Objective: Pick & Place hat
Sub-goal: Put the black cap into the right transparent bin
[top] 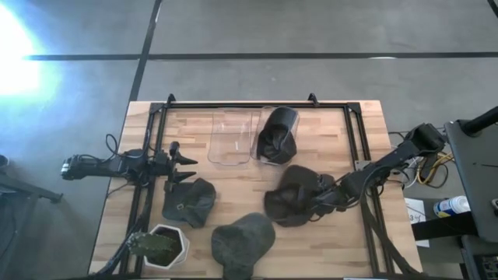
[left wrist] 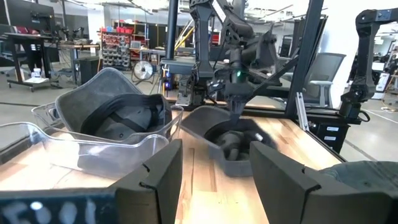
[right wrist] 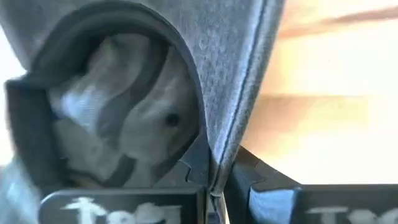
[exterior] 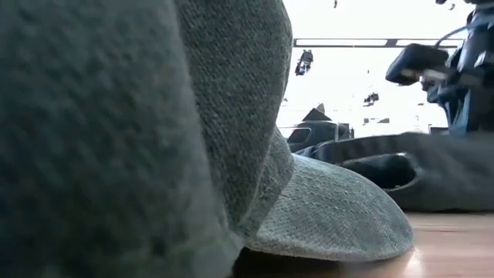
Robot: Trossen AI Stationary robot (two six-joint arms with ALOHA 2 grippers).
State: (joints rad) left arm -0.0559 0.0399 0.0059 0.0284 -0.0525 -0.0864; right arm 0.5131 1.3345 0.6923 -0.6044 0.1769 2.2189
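Observation:
A dark hat (top: 292,194) lies opening-up on the wooden table, right of centre; it also shows in the left wrist view (left wrist: 231,142) and the low view (exterior: 409,174). My right gripper (top: 319,197) is shut on its right edge. A second dark hat (top: 276,136) sits in a clear bin (top: 286,117) at the far centre. A grey-green hat (top: 189,202) and a grey hat (top: 243,239) lie on the near half of the table. My left gripper (top: 185,159) is open and empty at the left, just beyond the grey-green hat. My right gripper pinches the dark hat's rim (right wrist: 219,134) between its two fingers (right wrist: 252,177), one inside the crown and one outside. It comes from the table's right side, slanting down. The hat's underside rests on the table, its opening up.
An empty clear bin (top: 230,140) stands beside the filled one. A white pot with a green plant (top: 159,246) stands at the near left corner. A black frame (top: 257,103) runs along the far edge and both sides. The grey hat fills the low view's foreground (exterior: 193,139).

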